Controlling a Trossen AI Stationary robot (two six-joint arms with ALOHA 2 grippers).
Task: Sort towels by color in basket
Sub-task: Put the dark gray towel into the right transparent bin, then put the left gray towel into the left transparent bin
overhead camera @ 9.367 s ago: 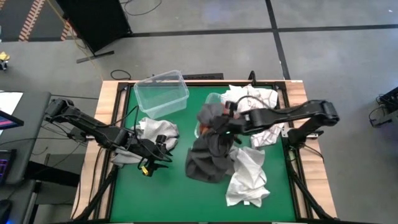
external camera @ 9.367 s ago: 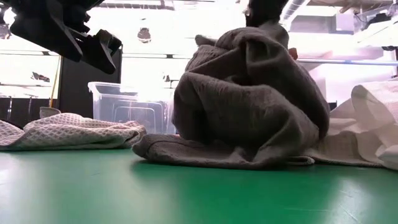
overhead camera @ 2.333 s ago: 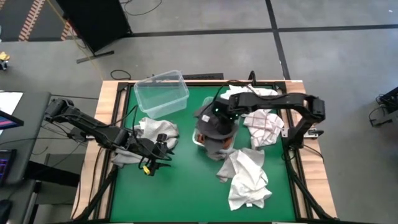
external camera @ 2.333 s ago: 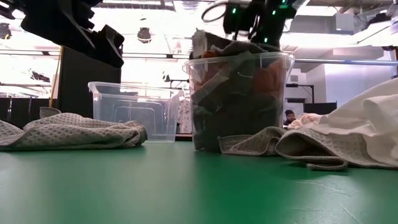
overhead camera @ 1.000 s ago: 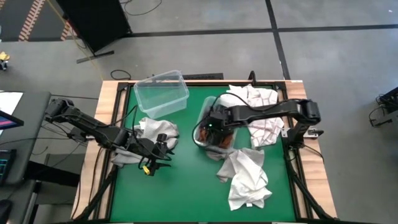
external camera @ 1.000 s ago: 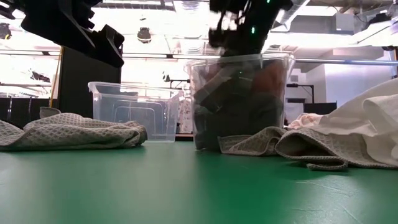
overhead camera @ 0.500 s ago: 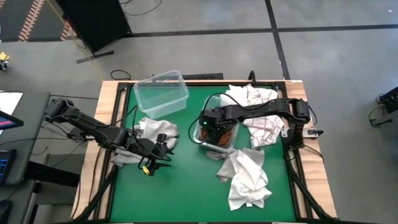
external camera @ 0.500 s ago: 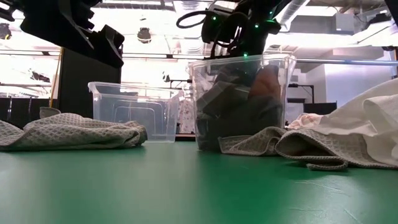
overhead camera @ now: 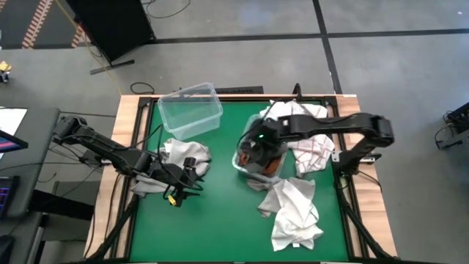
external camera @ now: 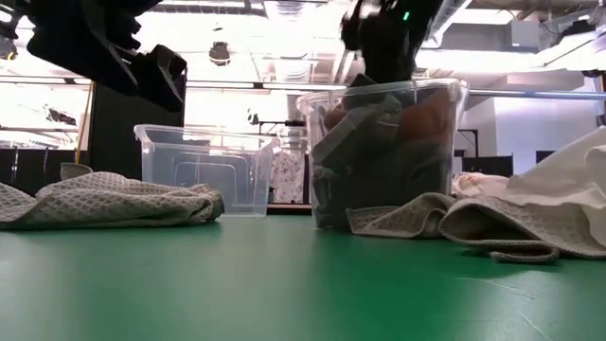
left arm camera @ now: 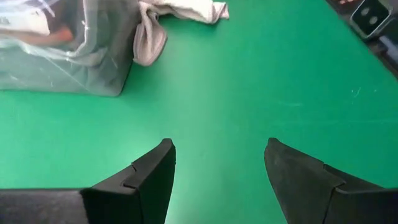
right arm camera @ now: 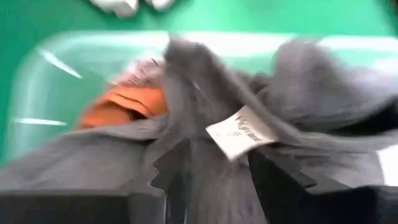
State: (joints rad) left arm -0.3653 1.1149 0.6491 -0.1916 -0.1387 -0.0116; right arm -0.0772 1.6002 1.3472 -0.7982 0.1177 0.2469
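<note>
Robotics lab: green table (overhead camera: pixel 212 220), concrete floor (overhead camera: pixel 242 59), monitor (overhead camera: pixel 9 141) alongside.

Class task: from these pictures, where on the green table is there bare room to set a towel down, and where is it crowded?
Free: the near strip of green mat, between the left gripper and the white towel. Crowded: the right half, around the filled bin and checked towel.

Bright overhead lamps (external camera: pixel 220 52) glare in the low view (background washed out); right wrist view motion-blurred.

Green table mat (overhead camera: pixel 220 220); wooden table edge (overhead camera: pixel 126 125); black stand (overhead camera: pixel 110 26) on grey floor.
</note>
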